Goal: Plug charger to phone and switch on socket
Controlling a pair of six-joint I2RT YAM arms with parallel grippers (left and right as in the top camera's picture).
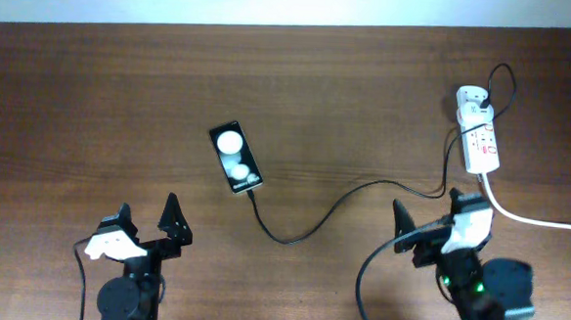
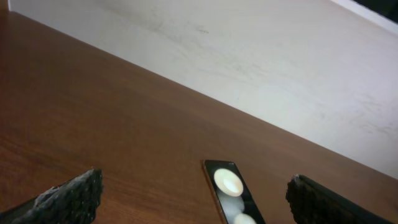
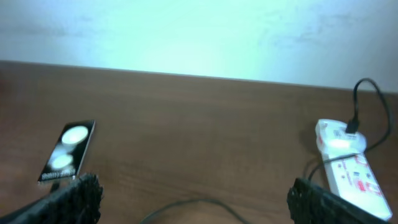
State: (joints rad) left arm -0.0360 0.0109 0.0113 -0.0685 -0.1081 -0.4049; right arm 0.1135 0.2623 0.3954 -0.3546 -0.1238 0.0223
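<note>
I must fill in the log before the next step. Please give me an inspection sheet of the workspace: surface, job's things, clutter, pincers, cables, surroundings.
Surface: brown wooden table, no marks or spills seen.
Job's things: phone lies flat mid-table; socket lies at the far right with a white adapter at its far end; switch state too small to tell.
Clutter: nothing seen.
Grippers: left pincer and right pincer both open, empty, at the near edge.
Cables: charger runs from the adapter to the phone's near end; whether the tip is seated, cannot tell. Thick white cord leaves rightward.
Surroundings: pale wall behind the table.
</note>
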